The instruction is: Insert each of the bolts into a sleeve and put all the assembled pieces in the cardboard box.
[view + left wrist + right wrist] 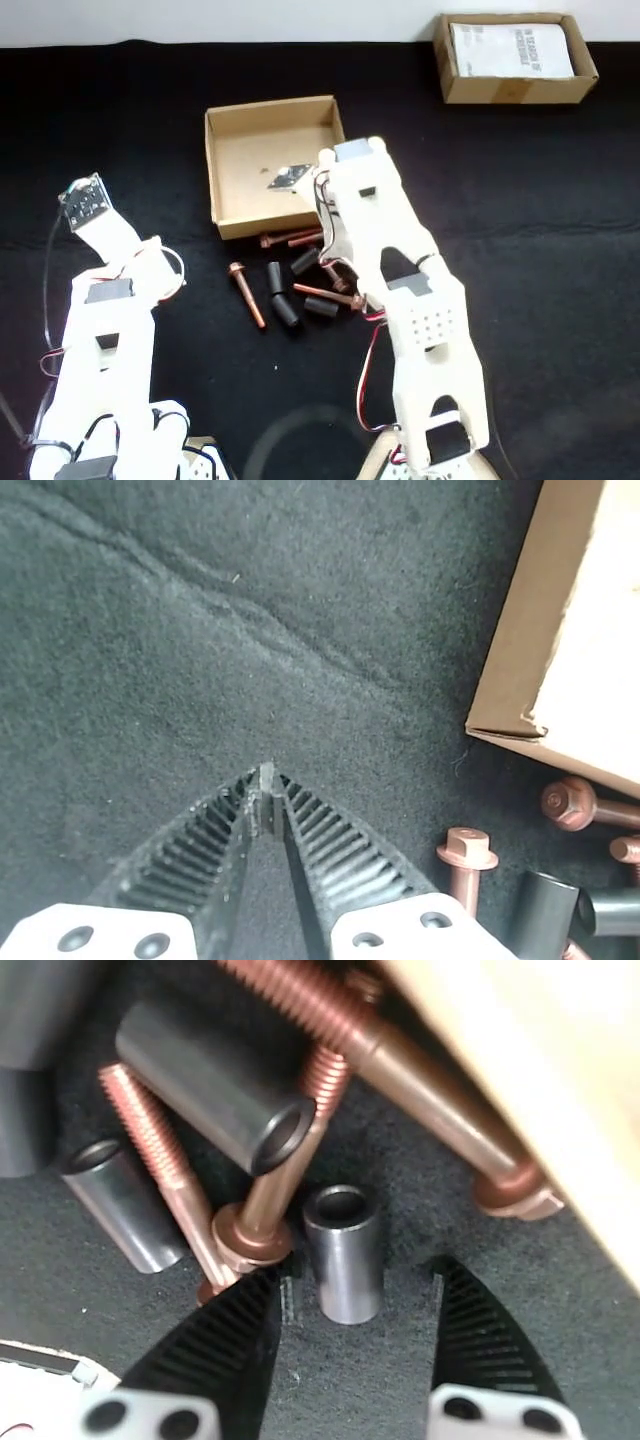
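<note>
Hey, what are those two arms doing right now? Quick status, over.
Left gripper shut, over bare cloth. Right gripper open, straddling one sleeve. Bolt head close beside it.

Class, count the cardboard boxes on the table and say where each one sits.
2. One open box sits mid-table, just beyond the bolts and sleeves. The other box sits at the far right, holding white paper. None seems hidden.
</note>
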